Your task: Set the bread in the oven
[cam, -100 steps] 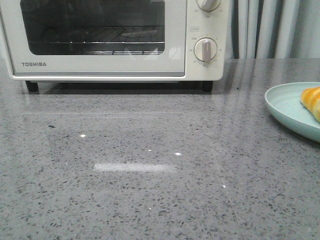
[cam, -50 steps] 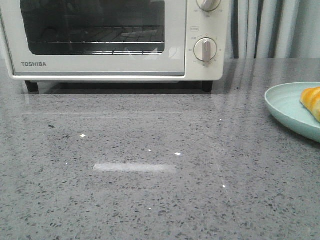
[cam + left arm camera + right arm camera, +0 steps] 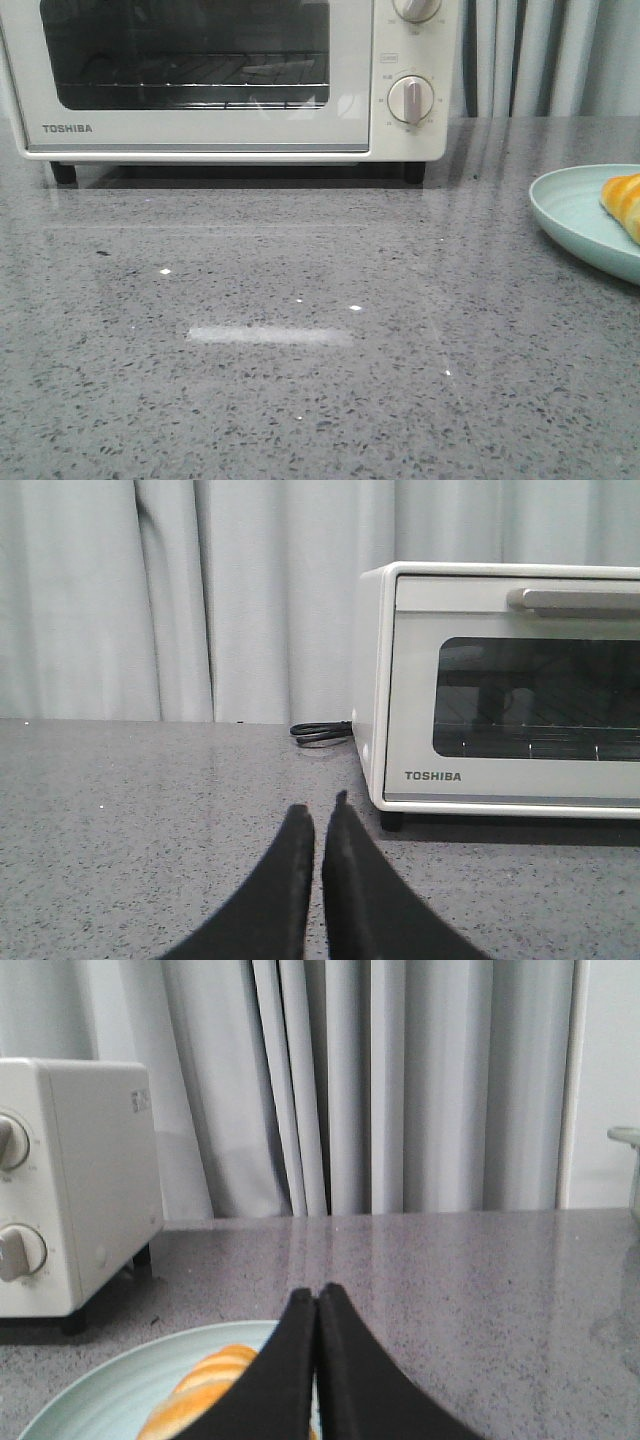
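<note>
Sitting at table's right edge: bread [image 3: 624, 203] on plate [image 3: 570, 215]; oven [image 3: 230, 80] door shut; both claws [image 3: 318, 820] [image 3: 317, 1295] closed, empty.

A grey speckled stone countertop [image 3: 300, 380] fills the foreground, polished enough to throw back a pale streak of light [image 3: 270, 336] and a few bright pinpoints. Behind it hang light grey curtains [image 3: 200, 600] in long vertical folds, closing off the whole back of the scene. The lighting is soft and even.
</note>
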